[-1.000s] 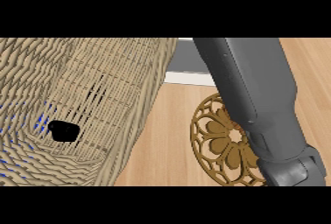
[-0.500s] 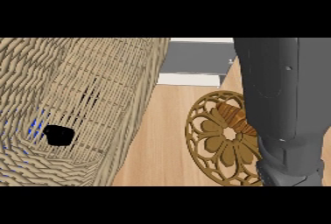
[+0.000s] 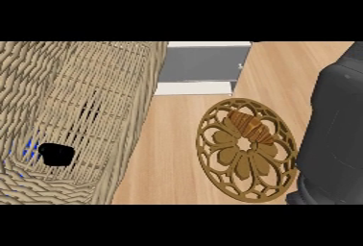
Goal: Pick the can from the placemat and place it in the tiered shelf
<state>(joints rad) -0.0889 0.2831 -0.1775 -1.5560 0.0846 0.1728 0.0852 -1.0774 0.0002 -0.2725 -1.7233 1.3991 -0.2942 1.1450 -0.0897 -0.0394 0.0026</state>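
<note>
Hand state cannot be told, since neither hand shows clearly. At the left, the wicker shelf (image 3: 85, 96) fills the frame from top to bottom. A small black patch (image 3: 56, 154) shows through its weave low down, and I cannot tell whether it is a hand. Just left of the patch are a few blue flecks (image 3: 28, 148), too little to say they are the can. A grey panel (image 3: 202, 65) lies at the upper middle. Right of centre, the round brown placemat (image 3: 237, 166) lies on the wooden counter (image 3: 170, 144) with a brown striped item (image 3: 248, 126) on its upper part. The right forearm (image 3: 337, 125) fills the right edge.
</note>
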